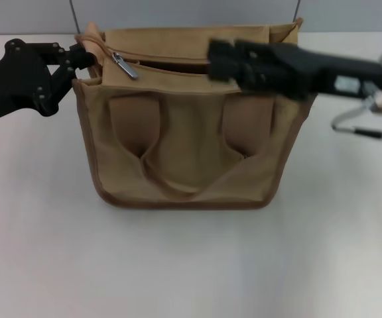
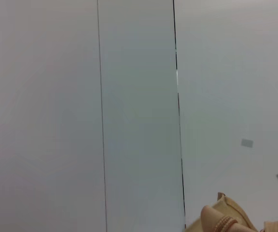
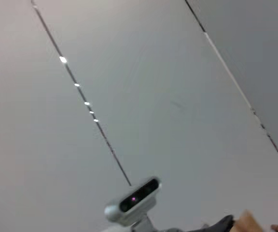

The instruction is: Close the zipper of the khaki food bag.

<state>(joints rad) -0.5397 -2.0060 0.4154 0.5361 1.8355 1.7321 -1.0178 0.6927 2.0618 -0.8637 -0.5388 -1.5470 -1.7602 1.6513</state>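
The khaki food bag (image 1: 188, 142) stands upright in the middle of the white table, front pocket and strap handles toward me. Its zipper (image 1: 168, 61) runs along the top and gapes open, with the silver slider and pull tab (image 1: 125, 66) near the left end. My left gripper (image 1: 79, 64) is at the bag's top left corner, fingers closed on the fabric end there. A bit of the bag shows in the left wrist view (image 2: 223, 221). My right gripper (image 1: 216, 59) reaches in from the right, over the bag's top, right of the slider.
The white table (image 1: 191, 265) spreads around the bag. A grey panelled wall (image 1: 191, 13) stands close behind it. A cable with a metal plug hangs from the right wrist beside the bag's right side. The right wrist view shows the left wrist camera (image 3: 132, 200).
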